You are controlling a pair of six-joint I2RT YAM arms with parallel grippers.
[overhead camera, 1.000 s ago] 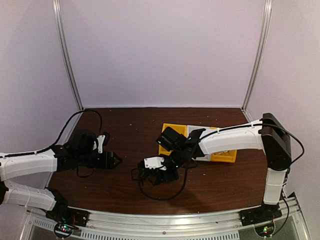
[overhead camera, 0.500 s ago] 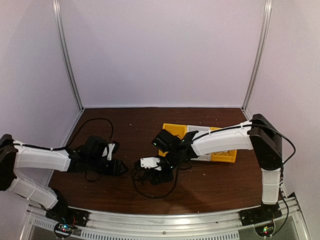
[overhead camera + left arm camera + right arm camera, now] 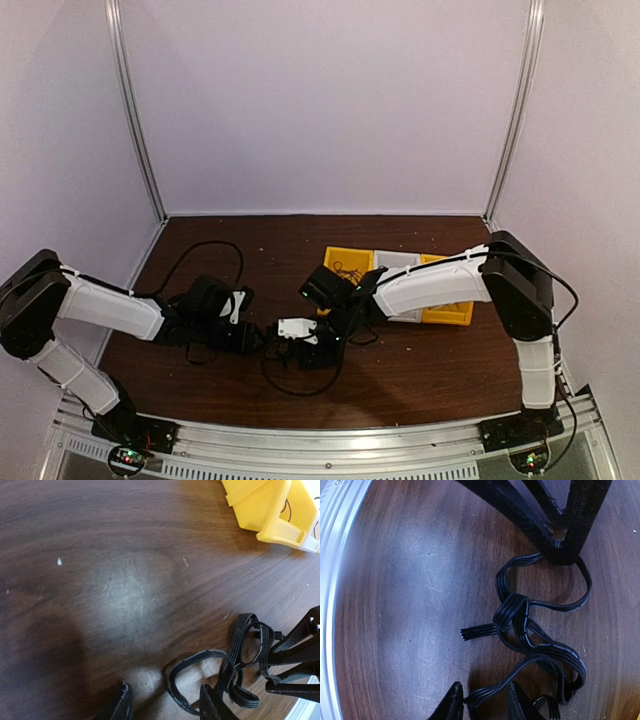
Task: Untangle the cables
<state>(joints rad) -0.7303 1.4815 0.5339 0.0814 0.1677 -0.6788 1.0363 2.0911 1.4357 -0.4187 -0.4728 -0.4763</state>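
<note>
The black flat cables (image 3: 291, 377) lie tangled on the brown table (image 3: 430, 370) between my two grippers. In the left wrist view the left gripper (image 3: 165, 707) is open, and a loop of the cables (image 3: 186, 661) lies between its fingers, close to the right one. The right gripper's black fingers (image 3: 295, 662) show just beyond the tangle. In the right wrist view the right gripper (image 3: 485, 705) has closed in on one strand (image 3: 492, 692) that spans the gap and touches both fingers. A knot (image 3: 512, 611) sits ahead, with a cut end sticking out left. The left gripper's fingers (image 3: 560, 530) stand at the far loop.
Yellow bins (image 3: 345, 265) and a pale one (image 3: 397, 262) stand in a row behind the right arm, one yellow corner (image 3: 270, 505) showing in the left wrist view. The table's metal front rail (image 3: 330, 580) runs close by on the left.
My left arm has reached right, up to the tangle, and its jaws have narrowed. My right gripper has shifted left, the cables moving with it, and its jaws have closed a little.
</note>
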